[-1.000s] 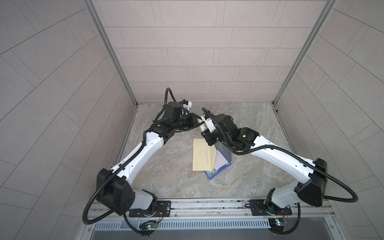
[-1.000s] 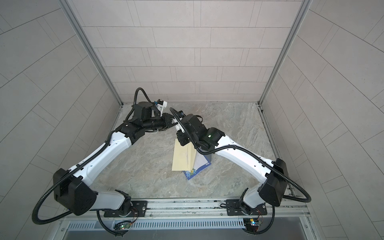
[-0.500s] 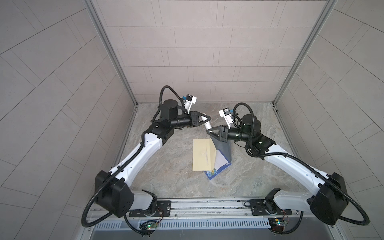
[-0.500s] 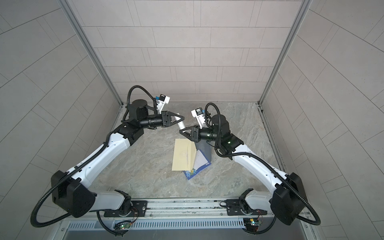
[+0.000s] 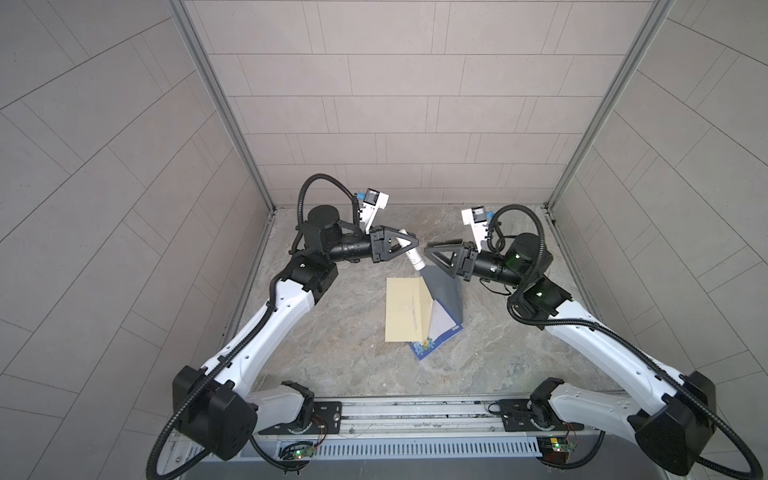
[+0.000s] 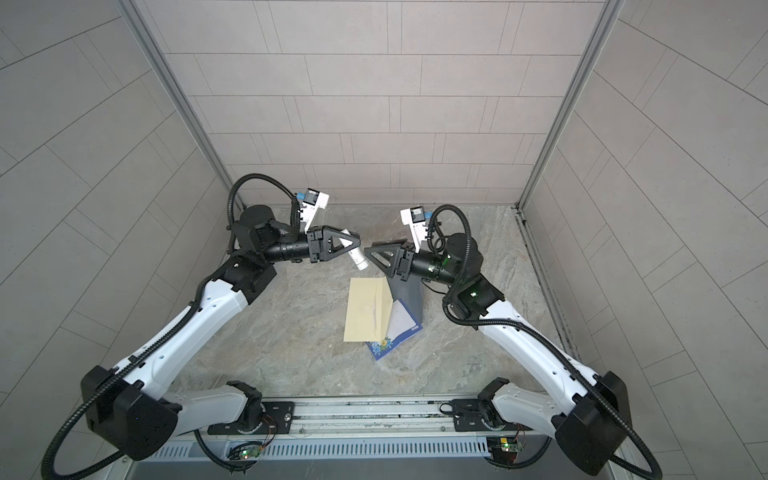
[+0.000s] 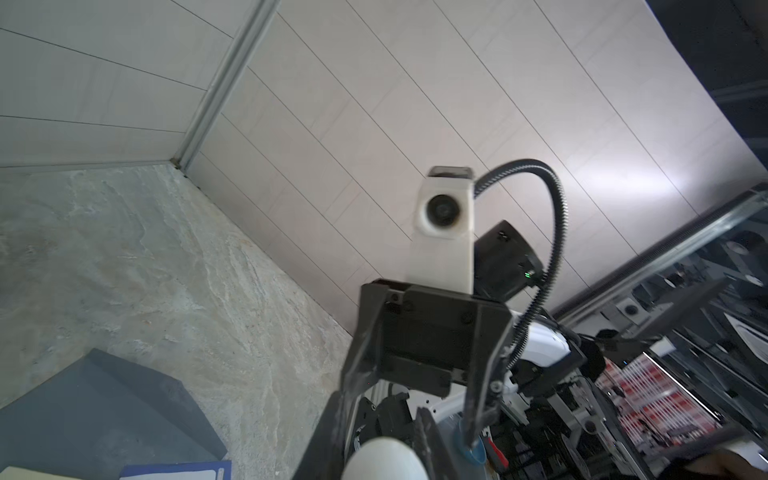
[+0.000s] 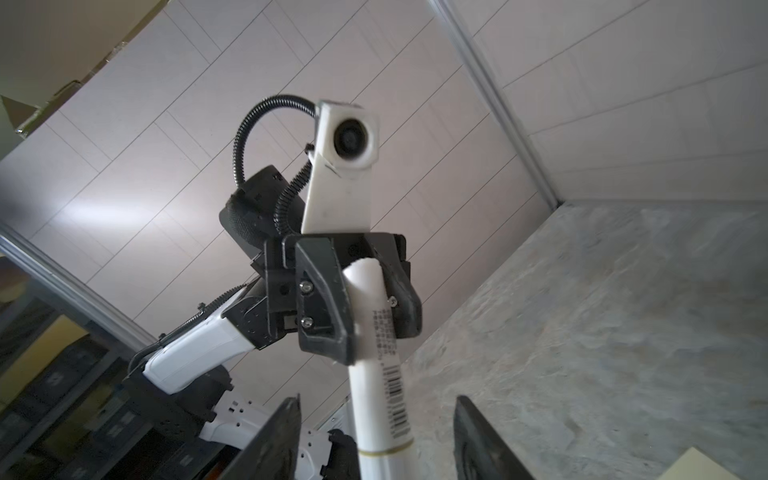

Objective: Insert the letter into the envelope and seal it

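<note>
Worktop (image 5: 332, 332): marbled stone pattern.

Nearest item is the letter (image 5: 441, 328), a white sheet with a blue border and a floral print at its near corner. It lies skewed, with the near corner and right edge protruding from beneath the tan envelope (image 5: 405, 309). Cannot tell whether it sits inside the pocket.

The envelope lies flat with its dark grey flap (image 5: 446, 291) open to the right, unsealed.

Beyond, over the flap's far tip, the left end effector (image 5: 409, 243) is clamped on a white glue stick (image 5: 415, 261). Its barcode label shows in the right wrist view. The right end effector (image 5: 430, 251) faces it with jaws apart, holding nothing.
</note>
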